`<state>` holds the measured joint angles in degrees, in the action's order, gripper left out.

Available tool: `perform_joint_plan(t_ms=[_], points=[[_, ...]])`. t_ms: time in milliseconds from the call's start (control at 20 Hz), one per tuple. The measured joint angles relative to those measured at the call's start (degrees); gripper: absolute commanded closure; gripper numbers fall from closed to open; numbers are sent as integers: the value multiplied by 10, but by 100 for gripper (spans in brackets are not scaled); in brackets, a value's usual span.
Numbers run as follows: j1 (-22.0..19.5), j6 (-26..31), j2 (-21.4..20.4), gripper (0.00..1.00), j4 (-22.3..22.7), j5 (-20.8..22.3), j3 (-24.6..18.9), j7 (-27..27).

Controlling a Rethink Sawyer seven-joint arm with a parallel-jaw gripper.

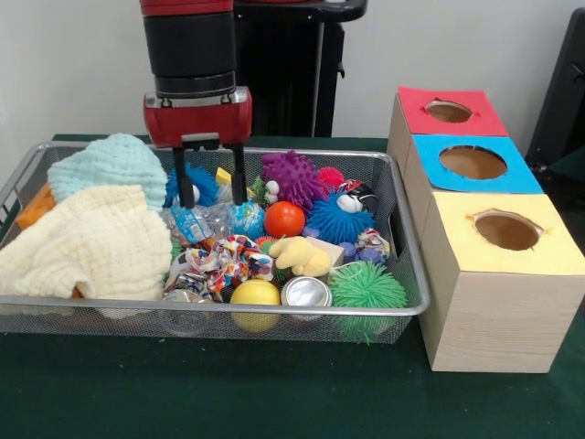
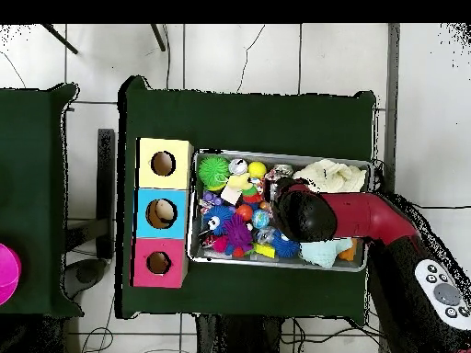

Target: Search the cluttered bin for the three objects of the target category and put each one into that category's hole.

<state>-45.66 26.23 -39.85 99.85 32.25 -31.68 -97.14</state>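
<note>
Dark green table (image 1: 274, 402) on a pale tiled floor (image 2: 258, 55), white wall behind. Second green table off to one side in the overhead view, with something pink (image 2: 7, 273) at its edge.

Wire mesh bin (image 1: 402, 274) sits just beside a wooden three-hole box (image 1: 484, 311) — tops red (image 1: 416, 114), blue (image 1: 430, 165), yellow (image 1: 548, 251).

Bin is packed: cream cloth (image 1: 87, 247) and mint cloth (image 1: 105, 165) at one end, then purple spiky ball (image 1: 291, 176), blue spiky ball (image 1: 334, 219), green spiky ball (image 1: 366, 288), orange ball (image 1: 284, 219), yellow ball (image 1: 255, 294), a metal can (image 1: 305, 293).

Arm comes down — gripper (image 1: 210, 178) slightly tilted over the clutter next to the mint cloth, jaws spread, nothing between them.
</note>
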Motion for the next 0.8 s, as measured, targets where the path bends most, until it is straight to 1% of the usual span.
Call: perform_joint_plan(t_ms=[100, 150, 600, 800], points=[[-10, 6, -3, 0, 10, 7, -16, 29], [-12, 6, -3, 0, 13, 9, -20, 33], [-15, 6, -4, 0, 38, 17, -45, 36], [-14, 6, -4, 0, 49, 17, -48, 36]])
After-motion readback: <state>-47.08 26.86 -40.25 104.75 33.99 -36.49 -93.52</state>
